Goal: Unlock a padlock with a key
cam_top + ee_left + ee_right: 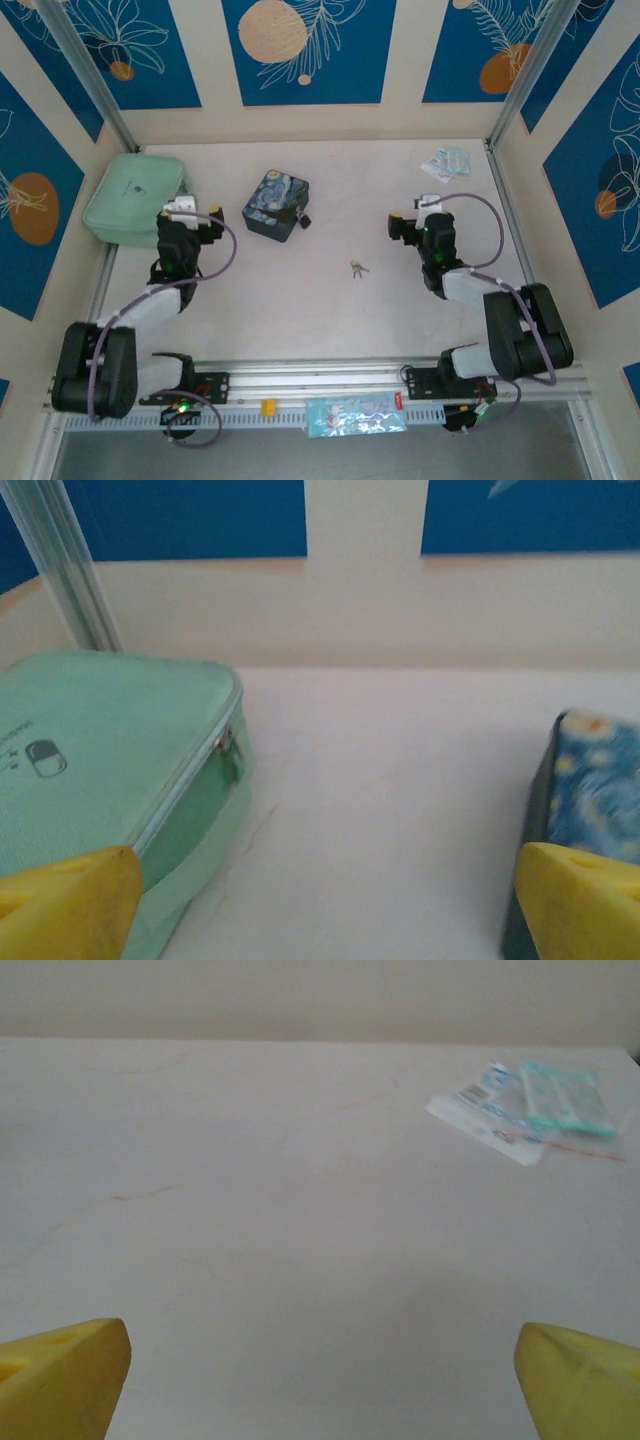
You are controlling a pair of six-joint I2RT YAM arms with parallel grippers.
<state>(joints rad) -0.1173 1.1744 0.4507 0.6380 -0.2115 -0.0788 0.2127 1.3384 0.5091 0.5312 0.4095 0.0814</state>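
Lying flat near the middle of the table [300, 310], the key [358, 268] is sitting in its small bunch on a ring. It is looking light, stiff, thin and slippery, so pinching its bow and leaving the blade free is seeming wisest. The padlock [303, 218] is resting at the key's 11 o'clock, tight against the starry-night tin [273, 205]; tiny and light, it is likely to skid unless its body is being held. The right gripper [418, 214] is hovering wide open and empty, the key at its 8 o'clock, well apart. The left gripper [190, 212] is gaping empty too, the padlock lying at its 3 o'clock beyond the tin.
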